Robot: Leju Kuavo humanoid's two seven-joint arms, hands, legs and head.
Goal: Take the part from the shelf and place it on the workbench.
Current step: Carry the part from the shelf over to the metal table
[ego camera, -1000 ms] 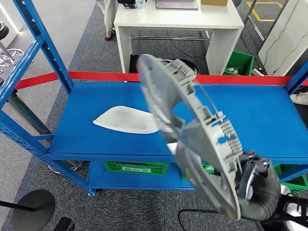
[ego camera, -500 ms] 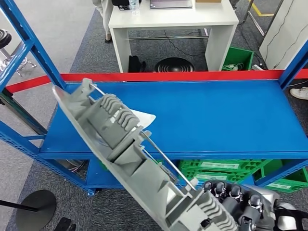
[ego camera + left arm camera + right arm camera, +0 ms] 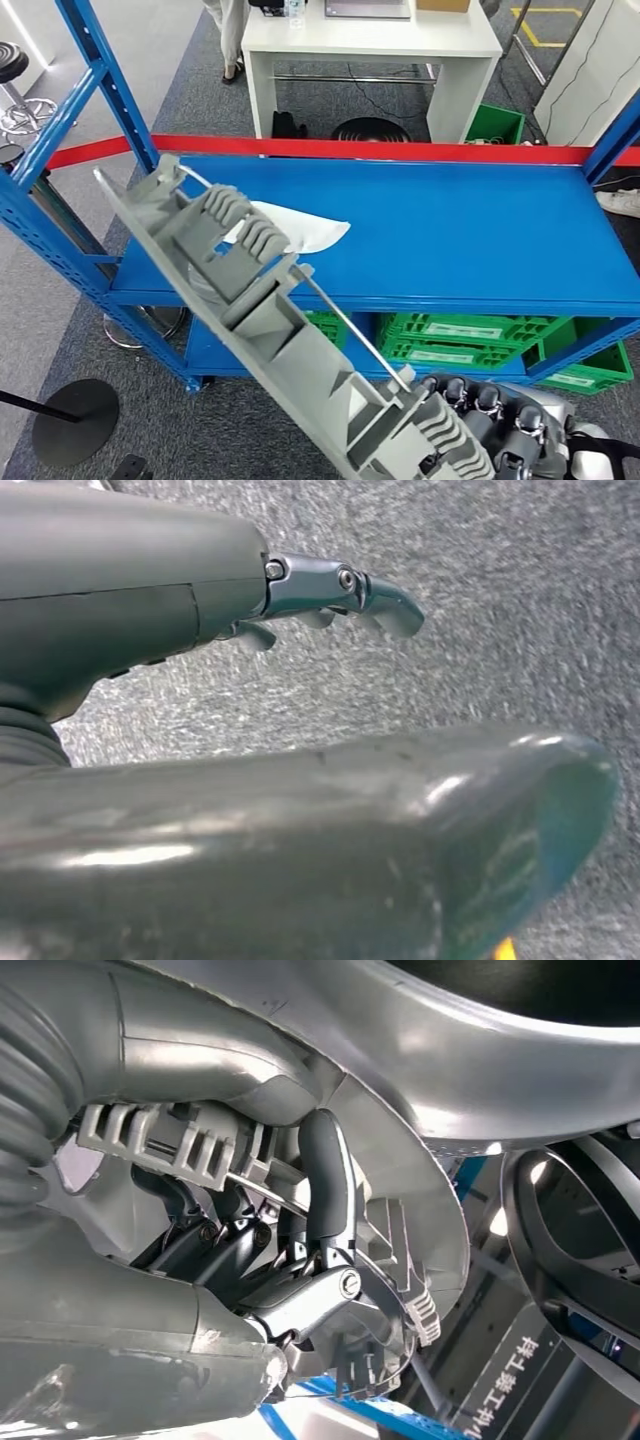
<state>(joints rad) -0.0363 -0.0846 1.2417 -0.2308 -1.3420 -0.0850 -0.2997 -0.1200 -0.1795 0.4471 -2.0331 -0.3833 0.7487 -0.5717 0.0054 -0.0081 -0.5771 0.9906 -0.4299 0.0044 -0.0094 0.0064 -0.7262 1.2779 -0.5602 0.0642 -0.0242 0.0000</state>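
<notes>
Blue steel shelf (image 3: 468,235) with a red belt along its far side spans the head view; green plastic crates (image 3: 460,340) sit on its lower tier. A long grey ribbed moulded plastic part (image 3: 256,310) is held off the shelf, tilted diagonally in front of it. A white curved plastic cover (image 3: 302,228) lies on the shelf deck, partly behind the part. Right robot hand (image 3: 498,430) grips the part's lower end, fingers wrapped around it. Left robot hand (image 3: 332,590) hangs over grey carpet, empty, fingers extended.
</notes>
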